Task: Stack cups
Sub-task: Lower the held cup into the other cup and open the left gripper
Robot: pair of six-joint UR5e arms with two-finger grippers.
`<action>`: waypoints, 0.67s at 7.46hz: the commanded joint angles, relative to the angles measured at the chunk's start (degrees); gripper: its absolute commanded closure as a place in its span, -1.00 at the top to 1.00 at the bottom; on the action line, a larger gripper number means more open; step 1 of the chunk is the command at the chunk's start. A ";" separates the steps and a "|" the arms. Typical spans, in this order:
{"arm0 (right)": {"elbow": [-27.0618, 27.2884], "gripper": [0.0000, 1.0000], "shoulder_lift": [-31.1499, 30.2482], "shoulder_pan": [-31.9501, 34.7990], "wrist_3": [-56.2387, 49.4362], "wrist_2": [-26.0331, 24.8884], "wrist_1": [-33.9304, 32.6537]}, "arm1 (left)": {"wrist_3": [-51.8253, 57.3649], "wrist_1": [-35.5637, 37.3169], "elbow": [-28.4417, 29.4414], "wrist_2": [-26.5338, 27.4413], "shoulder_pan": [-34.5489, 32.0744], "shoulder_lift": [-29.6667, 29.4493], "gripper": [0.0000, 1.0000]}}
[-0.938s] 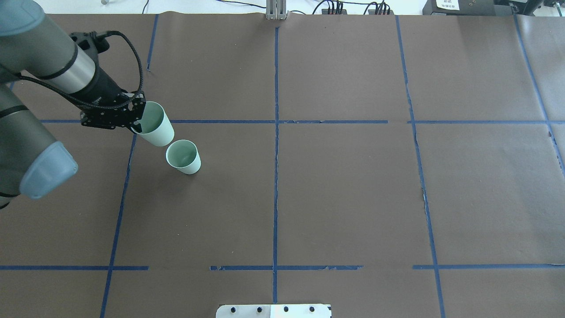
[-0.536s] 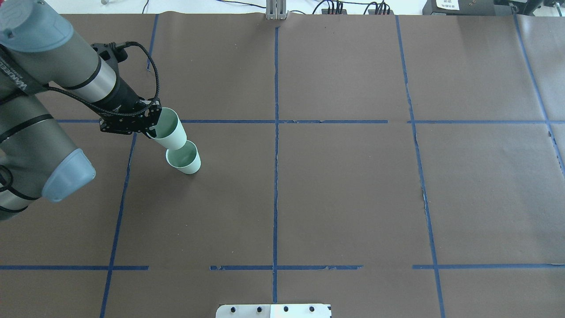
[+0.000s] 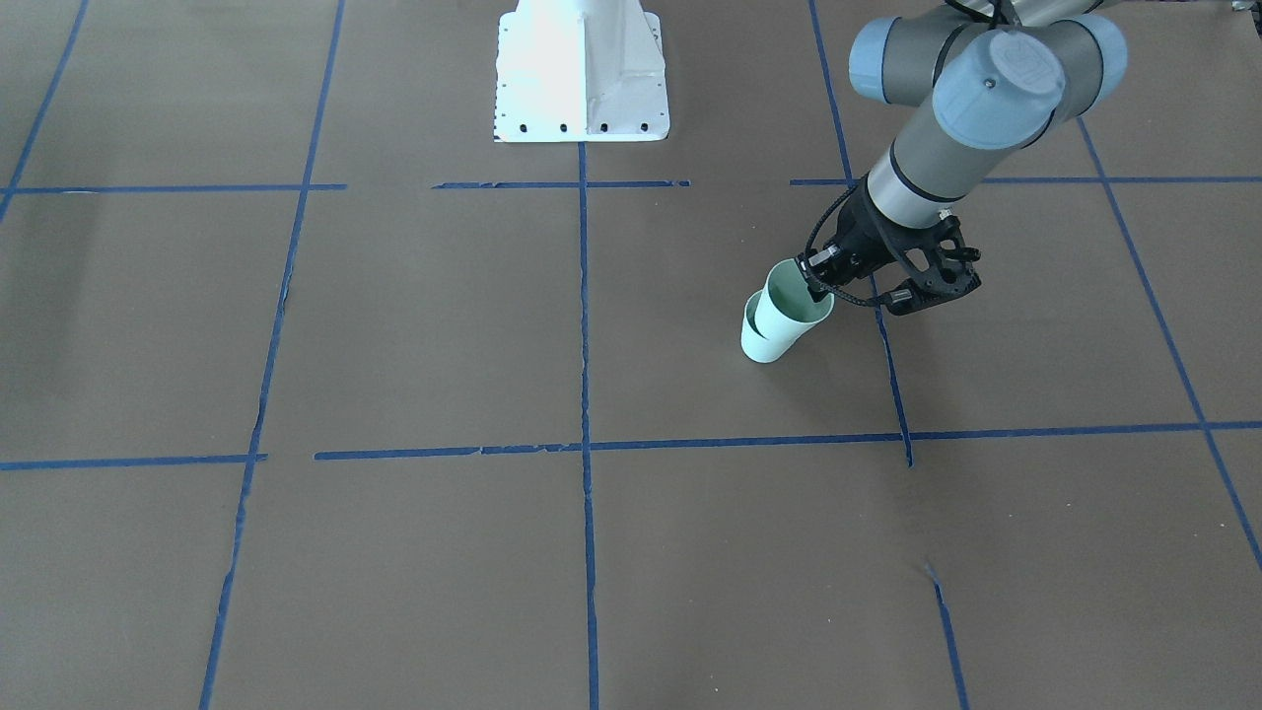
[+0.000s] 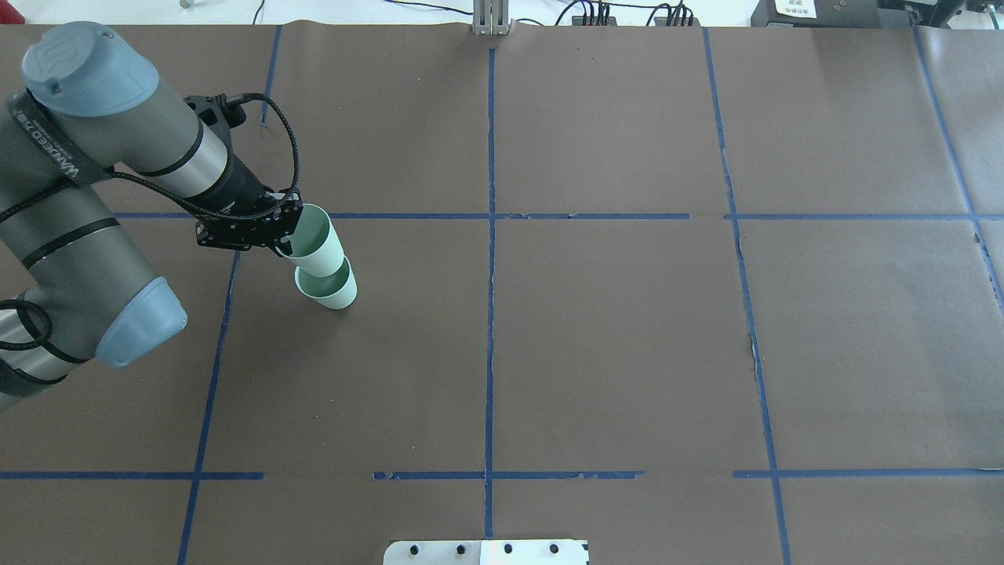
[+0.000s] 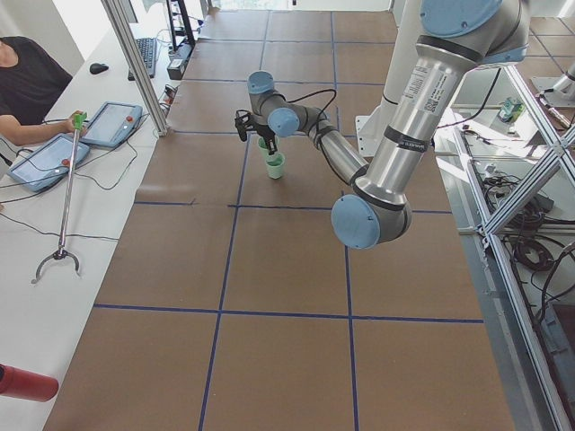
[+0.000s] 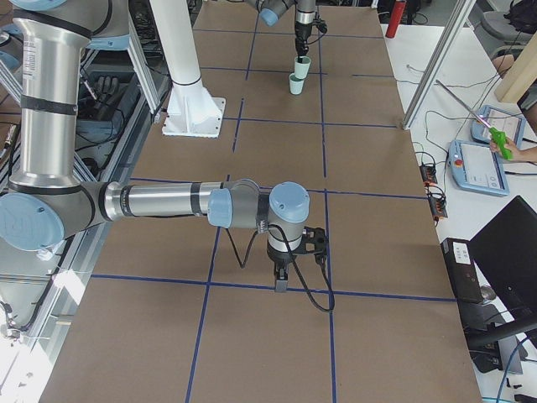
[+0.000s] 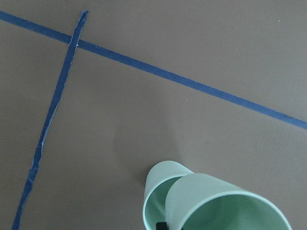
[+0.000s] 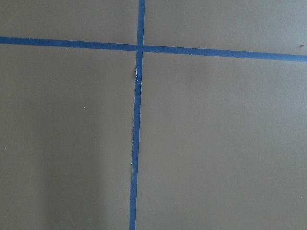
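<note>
We record two pale mint cups at the bottom edge: a near cup (image 7: 225, 208), cropped by the frame, overlapping a far cup (image 7: 156, 191) behind it. We also note two blue tape lines (image 7: 192, 83) crossing on brown paper (image 7: 144, 38).

held cup (image 4: 318, 242) over standing cup (image 4: 336, 295), left hand (image 4: 285, 244) flanking, bare table (image 4: 627, 353) all round elsewhere

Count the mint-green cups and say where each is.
2. The standing cup sits on the table on the robot's left side. The held cup hangs tilted over its mouth, gripped at the rim by the left gripper. None appears hidden.
</note>
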 commanded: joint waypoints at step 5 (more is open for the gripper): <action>0.00 1.00 -0.04 0.03 0.00 0.00 0.00 | 0.27 -0.01 -0.25 0.08 0.53 0.55 -1.00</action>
